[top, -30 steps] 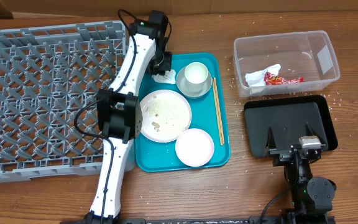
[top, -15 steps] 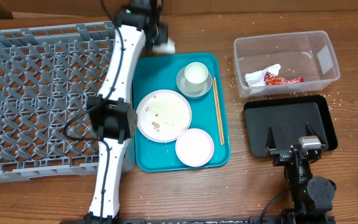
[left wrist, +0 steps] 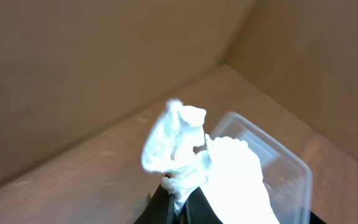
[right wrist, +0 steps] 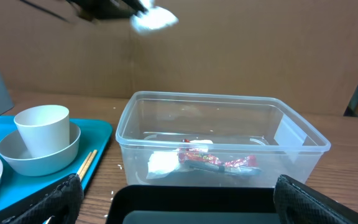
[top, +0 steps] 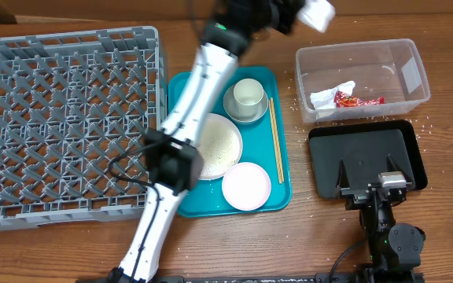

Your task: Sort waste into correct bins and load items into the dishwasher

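Observation:
My left gripper (top: 303, 11) is shut on a crumpled white tissue (top: 319, 13), held in the air just behind the clear tub's (top: 360, 45) back left corner. In the left wrist view the tissue (left wrist: 191, 146) bulges above the shut gripper (left wrist: 180, 200), with the tub (left wrist: 281, 168) below to the right. Inside the tub lie another tissue (top: 325, 97) and a red wrapper (top: 359, 100). My right gripper (top: 368, 179) stands open over the near end of the black tray (top: 368, 145), nothing between its fingers.
The teal tray (top: 283, 192) carries a white plate (top: 225, 141), a pink dish (top: 246, 186), a cup (top: 248, 93) in a grey bowl (top: 244, 115), and chopsticks (top: 275, 141). The grey dish rack (top: 61, 118) sits at the left. Rice grains (top: 297, 86) dot the table near the tub.
My left gripper has lifted off the teal tray's back left corner with the tissue and swung right, toward the clear tub. The right arm has not moved.

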`<state>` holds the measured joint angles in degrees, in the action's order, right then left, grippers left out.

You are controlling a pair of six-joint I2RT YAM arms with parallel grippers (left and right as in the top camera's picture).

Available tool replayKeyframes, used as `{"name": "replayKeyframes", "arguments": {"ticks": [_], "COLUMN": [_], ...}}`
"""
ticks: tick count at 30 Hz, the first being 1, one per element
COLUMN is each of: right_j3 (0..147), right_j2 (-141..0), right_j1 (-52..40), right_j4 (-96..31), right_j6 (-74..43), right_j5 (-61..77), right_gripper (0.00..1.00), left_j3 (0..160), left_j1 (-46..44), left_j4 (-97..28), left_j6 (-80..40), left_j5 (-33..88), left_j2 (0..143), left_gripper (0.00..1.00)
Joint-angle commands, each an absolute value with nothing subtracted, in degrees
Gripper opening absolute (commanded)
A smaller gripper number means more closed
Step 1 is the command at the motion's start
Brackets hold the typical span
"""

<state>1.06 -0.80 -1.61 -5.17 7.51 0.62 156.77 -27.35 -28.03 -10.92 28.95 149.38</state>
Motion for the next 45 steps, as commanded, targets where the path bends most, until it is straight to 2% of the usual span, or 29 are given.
{"name": "replayKeyframes", "arguments": {"ticks": [1,5,6,7,11,14,19,20,23,33,40,45], "right_j3": [0.5,0.5,0.5,0.5,0.5,0.5,0.5,0.5,0.5,0.5,0.5,0.5], "right_j2": [-0.2,-0.2,-0.2,-0.2,-0.2,-0.2,-0.2,-0.2,-0.2,-0.2,-0.2,-0.2], "right_j1": [-1.9,-1.9,-1.9,-1.9,-1.9,-1.9,-1.9,-1.9,-1.9,-1.9,-1.9,-1.9], "right_j4": [-4.8,-4.8,-4.8,-4.8,-4.8,-4.8,-4.8,-4.8,-4.8,-4.8,-4.8,-4.8], "right_j6": [7.5,7.5,7.5,7.5,7.5,7.5,7.5,7.5,7.5,7.5,7.5,7.5], "right_j5": [0.1,0.1,0.1,0.1,0.1,0.1,0.1,0.1,0.1,0.1,0.1,0.1], "right_gripper": [1.00,1.00,1.00,1.00,1.00,1.00,1.00,1.00,1.00,1.00,1.00,1.00], "left_j3": [153.4,153.1,153.0,153.0,153.4,153.9,154.0,154.0,154.0,154.0,154.0,153.9], "left_j1": [-32.3,-34.2,-34.3,-34.3,-33.5,-32.2,-29.1,-28.2,-25.2,-6.1,8.4,15.0], "left_j4": [-24.5,-26.1,-26.4,-26.8,-27.2,-27.2,-30.3,-32.3,-39.0,-65.9,-75.2,-78.3], "left_j6": [-5.0,-3.7,-3.7,-3.8,-3.9,-3.9,-3.9,-3.9,-3.8,-3.8,-4.8,-7.3], "left_j5": [29.3,26.4,25.6,24.9,27.0,30.9,33.3,33.3,33.1,28.8,25.9,25.9], "left_j2": [152.8,153.4,153.5,153.6,153.3,151.9,146.6,145.0,140.7,128.8,129.0,129.1], "left_gripper": [0.15,0.21,0.36,0.56,0.57,0.68,0.69,0.73,1.00,1.00,1.00,1.00]}}
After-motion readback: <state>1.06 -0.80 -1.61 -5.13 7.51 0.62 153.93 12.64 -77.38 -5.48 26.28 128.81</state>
